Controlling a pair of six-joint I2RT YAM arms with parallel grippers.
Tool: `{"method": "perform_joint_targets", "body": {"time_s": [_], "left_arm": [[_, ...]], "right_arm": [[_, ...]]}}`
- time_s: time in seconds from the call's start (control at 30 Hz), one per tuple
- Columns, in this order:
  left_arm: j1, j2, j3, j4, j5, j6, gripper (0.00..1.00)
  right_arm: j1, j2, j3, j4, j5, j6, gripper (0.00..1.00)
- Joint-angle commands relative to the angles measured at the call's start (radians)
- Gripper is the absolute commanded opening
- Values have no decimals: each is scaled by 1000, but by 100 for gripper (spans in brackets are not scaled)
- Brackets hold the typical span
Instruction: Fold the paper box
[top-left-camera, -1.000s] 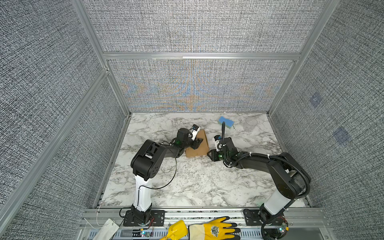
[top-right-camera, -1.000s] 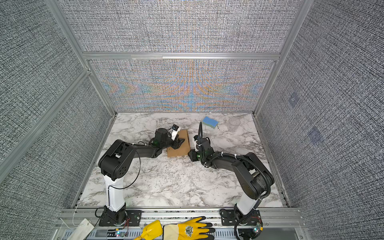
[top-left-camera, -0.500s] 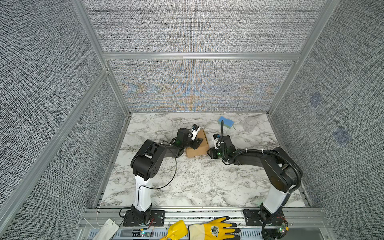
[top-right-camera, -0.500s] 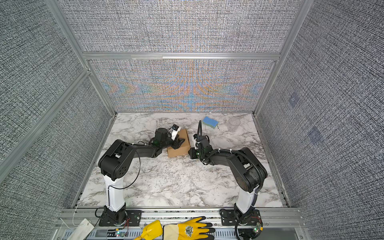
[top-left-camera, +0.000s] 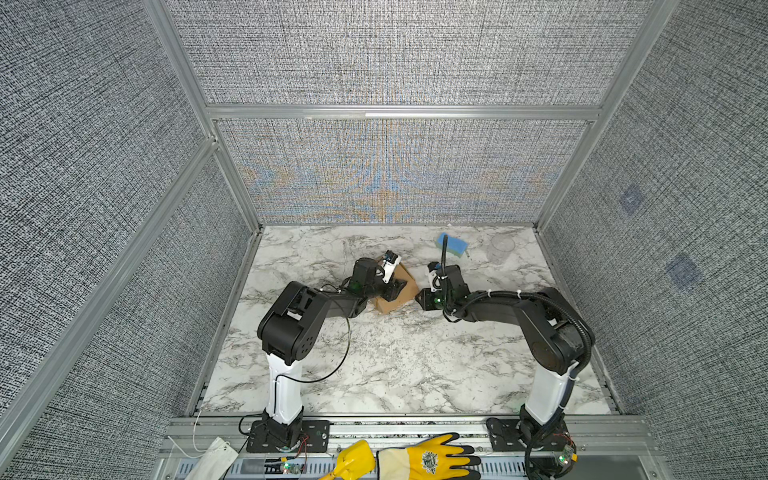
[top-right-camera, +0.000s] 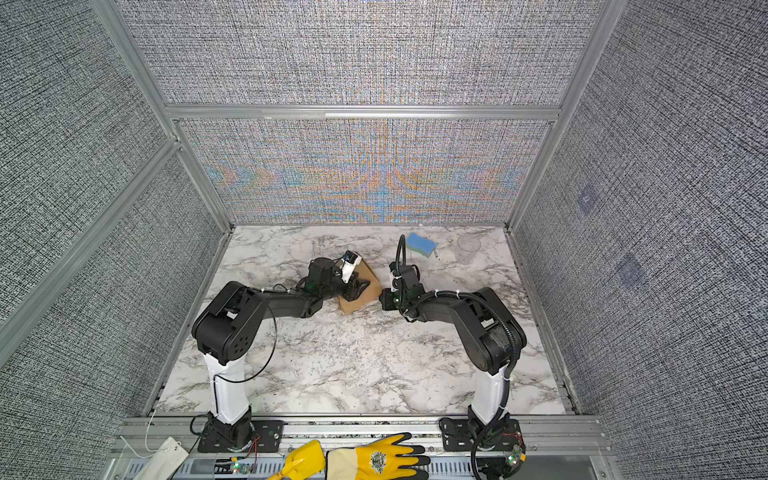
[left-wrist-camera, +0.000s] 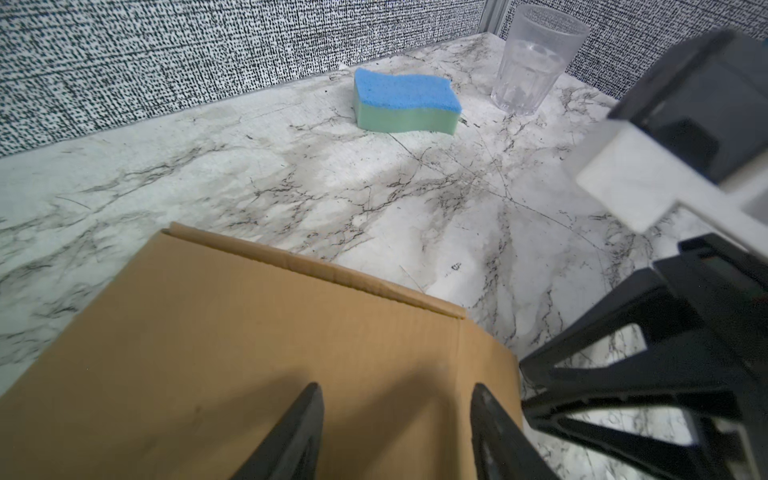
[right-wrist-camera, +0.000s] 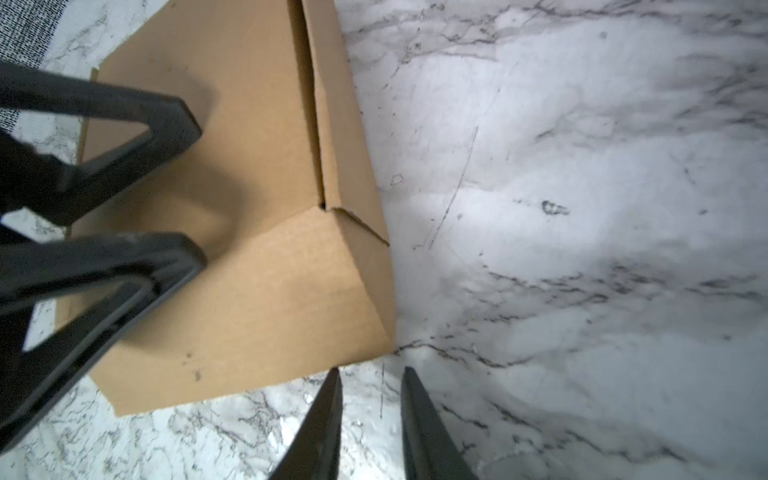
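Shows the paper box (top-left-camera: 386, 306) folded up into a shut brown block on the marble table (top-left-camera: 395, 374), lying apart from the blue sponge (top-left-camera: 453, 245), on that sponge's arm-base side and off to its left in both top views. Leaves a stretch of bare marble between sponge (top-right-camera: 420, 244) and box (top-right-camera: 370, 282).

Has the left gripper (top-left-camera: 397, 289) over the box top, on the side turned away from the sponge, jaws parted and clamping nothing. From the left wrist, looks past that gripper (left-wrist-camera: 395, 386), both fingers spread low over the box (left-wrist-camera: 249, 353), toward the sponge (left-wrist-camera: 405, 95) beyond the far cardboard edge, with a clear cup (left-wrist-camera: 534, 58) standing upright near the sponge. Cannot tell pressing from hovering at those fingertips.

Puts the right gripper (top-left-camera: 419, 297) low by the table, likewise on the sponge's arm-base side, just beside a box corner. From the right wrist, shows this gripper (right-wrist-camera: 372, 372) narrowly open, only marble in the slot between the fingers, tips just short of the box (right-wrist-camera: 270, 270) corner and not touching. Also catches the left gripper (right-wrist-camera: 198, 193) spread across the top panel, plus a thin gap along one upper seam and a short diagonal crease at the corner.
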Motion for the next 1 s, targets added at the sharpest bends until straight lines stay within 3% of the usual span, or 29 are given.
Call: {"method": "perform_joint_targets", "body": {"time_s": [0.0,0.3,0.47,0.53,0.73,0.97], "left_arm": [[-3,-39,-18,-30,14,-23,59],[-5,-212,-14,-102,-38,-44,61],[3,-251,63,-272,-312,-80,61],[14,-247,85,-317,-366,-81,62],[71,-210,126,-386,-386,-146,62],[174,-113,186,-401,-242,-227,61]], "right_arm": [[1,-31,0,-3,5,-8,27],[1,-156,-80,-77,52,29,28],[1,-188,-79,-149,77,81,28],[1,-194,-78,-159,81,107,28],[18,-183,-64,-161,70,146,28],[33,-159,-48,-173,73,151,28]]}}
